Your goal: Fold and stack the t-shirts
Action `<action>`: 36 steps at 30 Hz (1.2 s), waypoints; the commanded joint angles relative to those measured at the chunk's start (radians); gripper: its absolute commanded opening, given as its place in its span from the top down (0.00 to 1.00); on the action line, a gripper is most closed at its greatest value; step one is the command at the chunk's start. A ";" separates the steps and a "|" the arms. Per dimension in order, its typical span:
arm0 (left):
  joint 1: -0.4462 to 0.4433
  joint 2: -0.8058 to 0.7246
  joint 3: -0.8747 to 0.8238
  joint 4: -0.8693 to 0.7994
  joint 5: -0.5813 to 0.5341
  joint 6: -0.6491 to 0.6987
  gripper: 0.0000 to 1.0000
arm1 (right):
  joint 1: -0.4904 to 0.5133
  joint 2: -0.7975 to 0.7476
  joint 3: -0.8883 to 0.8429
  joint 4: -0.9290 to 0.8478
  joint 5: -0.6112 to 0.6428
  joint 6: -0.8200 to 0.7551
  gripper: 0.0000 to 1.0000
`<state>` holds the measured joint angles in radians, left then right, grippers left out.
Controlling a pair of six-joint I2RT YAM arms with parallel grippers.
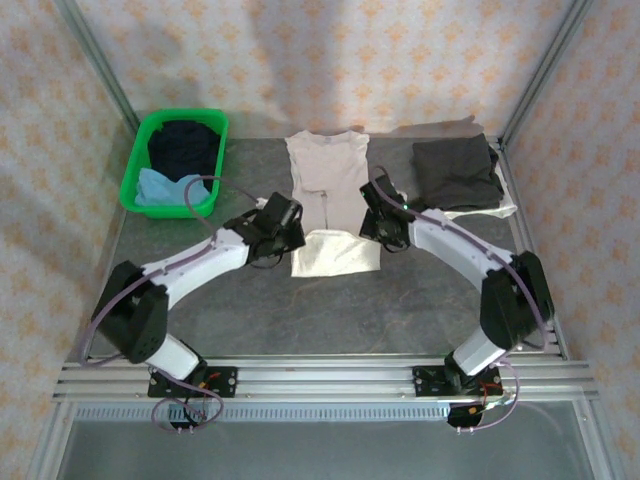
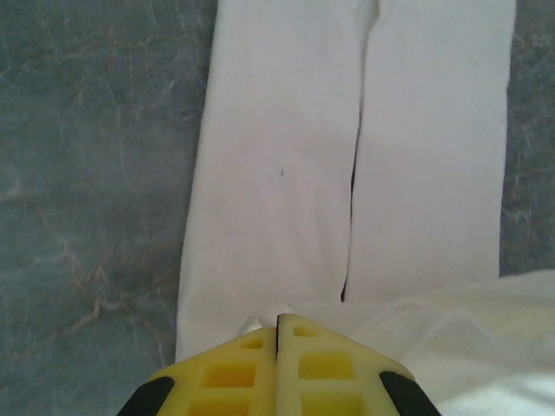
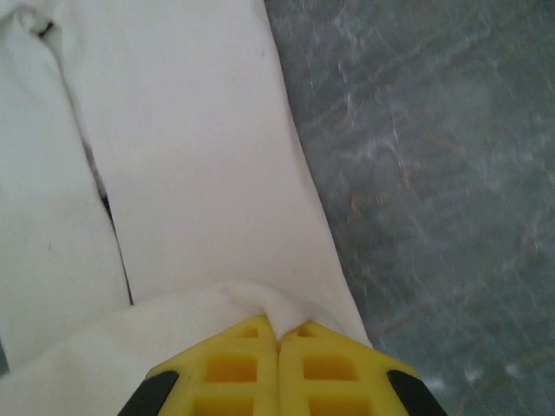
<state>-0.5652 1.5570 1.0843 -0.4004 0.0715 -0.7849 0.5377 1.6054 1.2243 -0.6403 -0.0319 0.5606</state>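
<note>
A long off-white cotton t-shirt lies on the grey marbled table top just right of the green rectangular plastic basket, with a strip of bare table between them. Its sides are folded inward and meet in a seam down the middle (plain in both wrist views). Its long axis therefore runs parallel to the basket's side walls, collar level with the basket's far half and hem past its near wall. The hem end is lifted between the two grippers. The left gripper has its yellow fingers pressed together on the hem corner nearer the basket. The right gripper is clamped the same way on the corner farther from it. Well right of the basket sits a folded dark grey t-shirt, apart from the off-white one. In the basket lie a dark navy t-shirt and a light blue t-shirt. Nearward of the basket the table is open room
</note>
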 commanded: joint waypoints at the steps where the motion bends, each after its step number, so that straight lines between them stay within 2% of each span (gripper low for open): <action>1: 0.047 0.104 0.117 -0.011 0.043 0.069 1.00 | -0.048 0.095 0.101 0.003 -0.025 -0.080 1.00; 7: 0.116 0.256 0.263 -0.036 0.091 0.102 1.00 | -0.101 0.262 0.275 -0.014 -0.122 -0.141 1.00; 19: 0.213 0.471 0.488 -0.104 0.148 0.139 1.00 | -0.161 0.501 0.567 -0.107 -0.175 -0.169 1.00; 27: 0.224 0.585 0.612 -0.182 0.160 0.182 1.00 | -0.175 0.581 0.631 -0.139 -0.151 -0.175 1.00; 34: 0.246 0.622 0.688 -0.231 0.129 0.207 1.00 | -0.199 0.599 0.672 -0.155 -0.131 -0.190 0.96; 36: 0.249 0.641 0.732 -0.271 0.123 0.225 1.00 | -0.200 0.609 0.700 -0.173 -0.126 -0.207 0.92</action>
<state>-0.3328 2.1685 1.7462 -0.5945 0.2279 -0.6022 0.3500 2.2055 1.8610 -0.7696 -0.1986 0.3866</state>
